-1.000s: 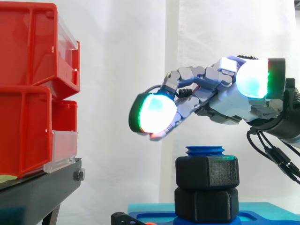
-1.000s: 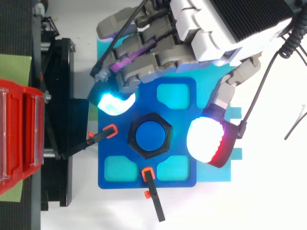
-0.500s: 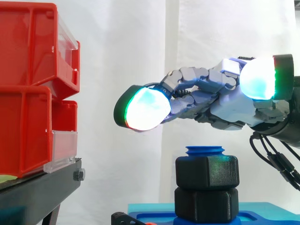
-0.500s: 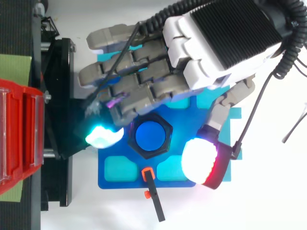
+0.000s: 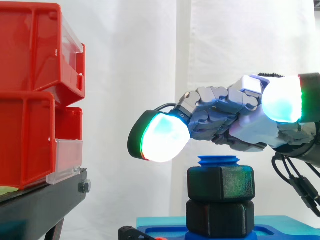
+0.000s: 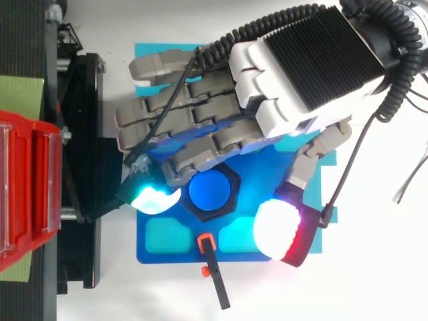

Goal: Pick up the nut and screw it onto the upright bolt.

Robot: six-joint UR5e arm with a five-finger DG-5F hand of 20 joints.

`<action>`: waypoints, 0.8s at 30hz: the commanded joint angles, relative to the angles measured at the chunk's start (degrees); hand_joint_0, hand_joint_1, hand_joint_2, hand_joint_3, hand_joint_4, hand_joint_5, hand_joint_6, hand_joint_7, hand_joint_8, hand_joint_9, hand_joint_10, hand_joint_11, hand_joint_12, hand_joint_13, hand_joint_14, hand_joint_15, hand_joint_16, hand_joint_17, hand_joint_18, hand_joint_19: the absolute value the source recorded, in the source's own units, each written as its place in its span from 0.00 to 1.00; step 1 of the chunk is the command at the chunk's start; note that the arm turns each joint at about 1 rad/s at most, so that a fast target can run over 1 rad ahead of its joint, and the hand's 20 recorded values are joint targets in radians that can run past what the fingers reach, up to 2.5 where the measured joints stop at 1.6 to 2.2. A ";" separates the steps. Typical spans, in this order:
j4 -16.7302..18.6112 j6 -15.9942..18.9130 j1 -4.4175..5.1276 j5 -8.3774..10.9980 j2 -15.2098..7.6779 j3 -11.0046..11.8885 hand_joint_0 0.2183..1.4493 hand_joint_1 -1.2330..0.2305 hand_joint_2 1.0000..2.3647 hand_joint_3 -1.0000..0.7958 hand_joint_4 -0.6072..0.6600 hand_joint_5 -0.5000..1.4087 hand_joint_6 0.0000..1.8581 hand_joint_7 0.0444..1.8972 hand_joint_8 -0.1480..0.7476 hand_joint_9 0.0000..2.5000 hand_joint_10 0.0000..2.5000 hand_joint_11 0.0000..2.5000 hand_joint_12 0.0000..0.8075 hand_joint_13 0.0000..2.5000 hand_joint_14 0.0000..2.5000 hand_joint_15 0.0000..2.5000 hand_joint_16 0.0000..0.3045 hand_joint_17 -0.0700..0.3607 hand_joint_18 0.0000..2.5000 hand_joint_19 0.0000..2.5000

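Fingers (image 5: pixel 212 102) straight, slim gap over nut (image 5: pixel 221 183) edge

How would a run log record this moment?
hand: open, over blue upright bolt | upper black hexagonal nut: on bolt | lower black nut: beneath

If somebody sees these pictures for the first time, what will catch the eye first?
The hand hovers open just above the blue bolt, and its big glowing fingertips draw the eye first. Next come two black nuts stacked on that bolt, and the red bins on a black stand at the left.
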 commanded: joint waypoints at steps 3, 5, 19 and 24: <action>1.34 1.28 0.02 0.57 0.00 -0.46 0.16 0.76 0.00 0.28 0.54 0.14 0.27 0.29 0.39 0.09 0.00 0.00 0.44 0.05 0.00 0.00 0.15 0.39 0.00 0.00; 1.60 1.19 0.02 1.01 0.00 -0.46 0.16 0.75 0.00 0.28 0.54 0.14 0.27 0.29 0.39 0.09 0.00 0.00 0.44 0.06 0.00 0.00 0.15 0.39 0.00 0.00; 1.51 0.05 0.11 3.21 0.00 -0.54 0.16 0.75 0.00 0.28 0.55 0.14 0.27 0.30 0.40 0.10 0.00 0.00 0.44 0.07 0.00 0.00 0.14 0.39 0.00 0.00; 0.99 -0.65 0.11 3.12 0.00 -0.72 0.16 0.75 0.00 0.28 0.56 0.14 0.27 0.31 0.41 0.10 0.00 0.00 0.45 0.07 0.00 0.00 0.14 0.39 0.00 0.00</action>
